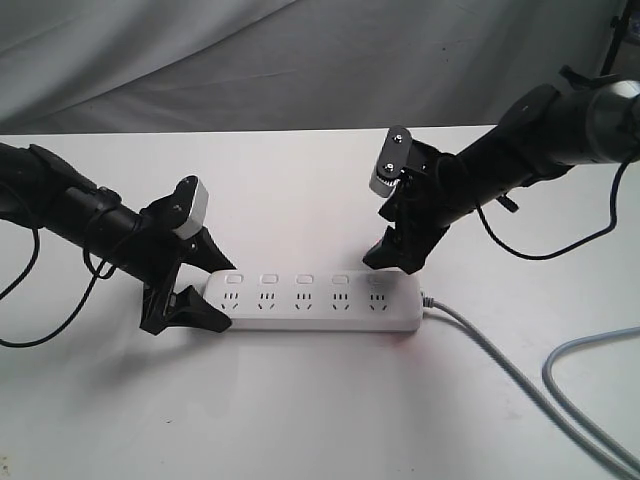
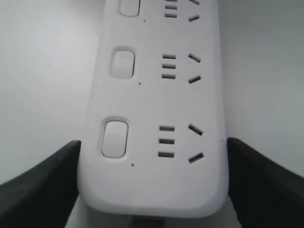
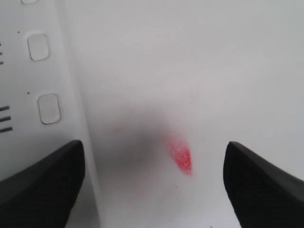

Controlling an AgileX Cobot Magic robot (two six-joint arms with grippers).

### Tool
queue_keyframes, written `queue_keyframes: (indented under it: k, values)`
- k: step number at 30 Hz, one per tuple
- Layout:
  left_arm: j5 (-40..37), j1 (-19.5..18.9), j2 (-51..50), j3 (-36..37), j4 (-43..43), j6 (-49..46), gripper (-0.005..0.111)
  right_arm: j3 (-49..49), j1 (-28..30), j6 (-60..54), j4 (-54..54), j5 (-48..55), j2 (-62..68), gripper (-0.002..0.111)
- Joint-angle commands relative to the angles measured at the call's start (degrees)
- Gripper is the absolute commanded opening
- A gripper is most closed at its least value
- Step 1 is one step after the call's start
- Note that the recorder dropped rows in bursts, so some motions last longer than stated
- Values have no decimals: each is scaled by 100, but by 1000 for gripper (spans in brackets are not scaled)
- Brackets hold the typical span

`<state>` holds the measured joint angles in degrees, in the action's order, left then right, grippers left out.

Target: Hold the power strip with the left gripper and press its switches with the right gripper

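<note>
Grey cable (image 1: 490,352): nearest to you in the exterior view. It leaves the right end of the power strip (image 1: 315,300) and trails over the white table (image 1: 300,420) toward the lower right corner, with a second loop beside it.

Power strip: one, white, lying flat and face up near the middle of the table. Its long axis runs left to right across the exterior view, with the cable end pointing right and the rounded free end pointing left. Switches (image 1: 304,279): five, in a row along the far edge, one behind each socket (the sockets sit on the side nearer you).

Left gripper (image 1: 228,292): you have it astride the strip's free end, one black finger against each long edge, closed on the strip. Your left wrist view shows the rounded end filling the gap between the fingers (image 2: 42,190).

Right gripper (image 1: 392,262): jaws spread wide and holding nothing, at the far edge of the strip's cable end. Whether a fingertip touches the strip, you cannot tell. In your right wrist view one finger overlaps the strip's edge; bare table and a small red patch (image 3: 180,159) lie between the two.

Grey cloth (image 1: 250,60): backdrop behind the table.
</note>
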<state>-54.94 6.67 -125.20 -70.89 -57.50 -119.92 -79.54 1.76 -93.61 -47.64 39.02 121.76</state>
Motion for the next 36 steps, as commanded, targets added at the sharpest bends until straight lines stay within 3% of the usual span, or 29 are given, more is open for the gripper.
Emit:
queue_keyframes:
  k: [1,21,36]
  values:
    - [104,20,-7,18,-12,-12,39,23,12,-60,-270,254,-201,73]
    - [104,20,-7,18,-12,-12,39,12,12,328,-518,670,-1068,73]
    - [104,20,-7,18,-12,-12,39,12,12,1641,-518,647,-2421,73]
